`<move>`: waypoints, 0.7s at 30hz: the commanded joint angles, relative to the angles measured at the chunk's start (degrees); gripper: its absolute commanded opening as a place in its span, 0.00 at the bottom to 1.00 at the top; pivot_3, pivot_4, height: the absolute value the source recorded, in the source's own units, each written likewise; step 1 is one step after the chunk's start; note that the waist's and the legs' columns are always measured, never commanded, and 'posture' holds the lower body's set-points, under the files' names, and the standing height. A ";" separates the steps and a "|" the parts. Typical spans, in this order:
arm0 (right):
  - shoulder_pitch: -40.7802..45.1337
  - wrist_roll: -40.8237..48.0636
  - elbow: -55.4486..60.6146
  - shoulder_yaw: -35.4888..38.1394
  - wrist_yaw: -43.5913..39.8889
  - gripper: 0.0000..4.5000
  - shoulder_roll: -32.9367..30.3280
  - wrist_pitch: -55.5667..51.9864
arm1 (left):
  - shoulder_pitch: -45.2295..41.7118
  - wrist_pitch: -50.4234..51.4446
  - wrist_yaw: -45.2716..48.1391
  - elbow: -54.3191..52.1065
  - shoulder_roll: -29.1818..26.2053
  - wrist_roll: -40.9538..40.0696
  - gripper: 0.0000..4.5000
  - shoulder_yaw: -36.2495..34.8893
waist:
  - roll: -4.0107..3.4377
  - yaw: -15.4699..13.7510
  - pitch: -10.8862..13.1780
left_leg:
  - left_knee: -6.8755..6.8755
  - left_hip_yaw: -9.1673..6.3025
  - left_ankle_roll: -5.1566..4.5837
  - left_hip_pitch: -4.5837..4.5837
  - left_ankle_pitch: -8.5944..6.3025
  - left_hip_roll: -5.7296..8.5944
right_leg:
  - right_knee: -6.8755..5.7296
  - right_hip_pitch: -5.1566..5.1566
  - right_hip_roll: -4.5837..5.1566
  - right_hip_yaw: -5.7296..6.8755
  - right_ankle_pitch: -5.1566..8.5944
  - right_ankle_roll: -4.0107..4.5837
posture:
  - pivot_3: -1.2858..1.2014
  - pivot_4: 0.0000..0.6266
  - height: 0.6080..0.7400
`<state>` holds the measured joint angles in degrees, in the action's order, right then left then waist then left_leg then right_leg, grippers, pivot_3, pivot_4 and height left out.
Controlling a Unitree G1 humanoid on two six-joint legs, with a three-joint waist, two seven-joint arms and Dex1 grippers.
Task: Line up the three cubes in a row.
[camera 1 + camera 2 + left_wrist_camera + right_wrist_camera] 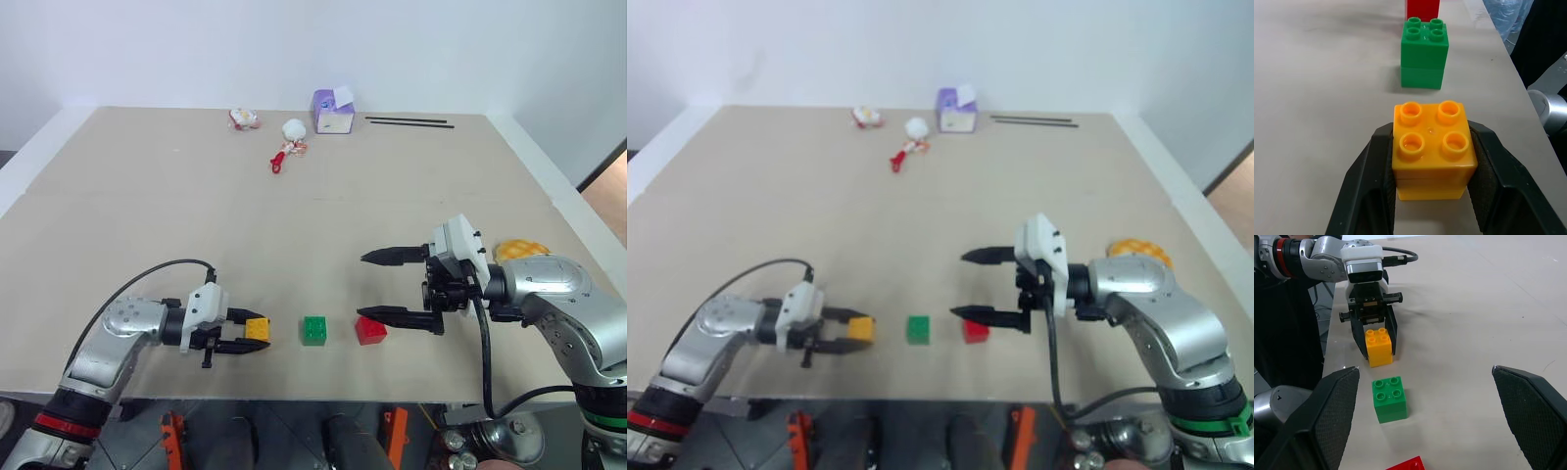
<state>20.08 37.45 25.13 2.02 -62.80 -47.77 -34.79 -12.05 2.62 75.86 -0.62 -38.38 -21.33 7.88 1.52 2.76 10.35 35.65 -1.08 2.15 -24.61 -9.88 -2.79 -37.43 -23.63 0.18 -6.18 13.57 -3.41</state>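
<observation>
Three cubes stand in a row near the table's front edge: the yellow-orange cube (pixel 257 328), the green cube (pixel 314 330) and the red cube (pixel 370 331). My left gripper (pixel 253 331) is shut on the yellow-orange cube (pixel 1431 149), its fingers (pixel 1369 191) pressing both sides while the cube rests on the table. Beyond it in the left wrist view are the green cube (pixel 1424 54) and the red cube (pixel 1422 9). My right gripper (pixel 382 287) hangs open just above the red cube, holding nothing. The right wrist view looks along the row at the green cube (pixel 1389 399) and the yellow-orange cube (pixel 1377 347).
A round yellow bun (pixel 520 250) lies behind my right arm. At the table's far edge are a purple-and-white box (pixel 333 112), two black sticks (pixel 409 121), a white ball (pixel 293 128), a red item (pixel 279 160) and a small packet (pixel 243 118).
</observation>
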 commanded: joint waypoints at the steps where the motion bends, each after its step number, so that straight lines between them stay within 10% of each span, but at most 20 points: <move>1: 0.17 1.20 1.67 1.60 -0.34 1.00 -0.46 0.59 | 0.36 0.24 0.41 0.98 -1.62 -0.14 0.30 -1.90 | 0.00 0.00 0.00 | 0.00 0.00 0.00 0.00 0.00 0.00 | 0.00 0.00 0.00 0.00 0.00 0.00 | 0.52 0.24 1.00; 8: 0.50 0.81 1.10 1.12 -0.46 1.00 -0.18 1.03 | 0.00 0.05 1.23 1.42 -1.22 0.64 0.30 -0.72 | 0.00 -0.01 0.00 | 0.00 0.01 0.00 0.00 0.00 0.00 | 0.00 0.00 0.01 0.00 0.00 0.00 | 0.52 0.24 1.00; 16: 1.16 0.13 0.05 0.64 -0.85 1.00 0.09 1.64 | -1.01 -0.81 3.31 2.06 -0.68 0.19 0.99 -0.54 | 0.00 -0.03 0.00 | 0.01 0.01 0.00 -0.03 0.00 0.00 | 0.00 -0.01 0.02 0.00 0.00 0.00 | 0.52 0.24 1.00; 21: 1.06 0.06 -0.29 0.80 -0.97 1.00 0.03 1.90 | -1.82 3.70 3.52 -3.26 -1.07 -3.72 1.00 -1.78 | 0.00 -0.03 0.00 | 0.00 0.01 0.00 -0.03 0.00 0.00 | 0.00 -0.02 0.01 0.01 0.00 0.00 | 0.52 0.24 1.00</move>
<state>20.53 36.94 24.48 1.95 -63.53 -47.75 -33.64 -12.79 5.18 79.23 -0.52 -39.01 -22.87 7.80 1.52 2.73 10.35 35.65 -1.07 2.15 -24.65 -9.88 -2.78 -37.43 -23.66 0.19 -6.17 13.58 -3.41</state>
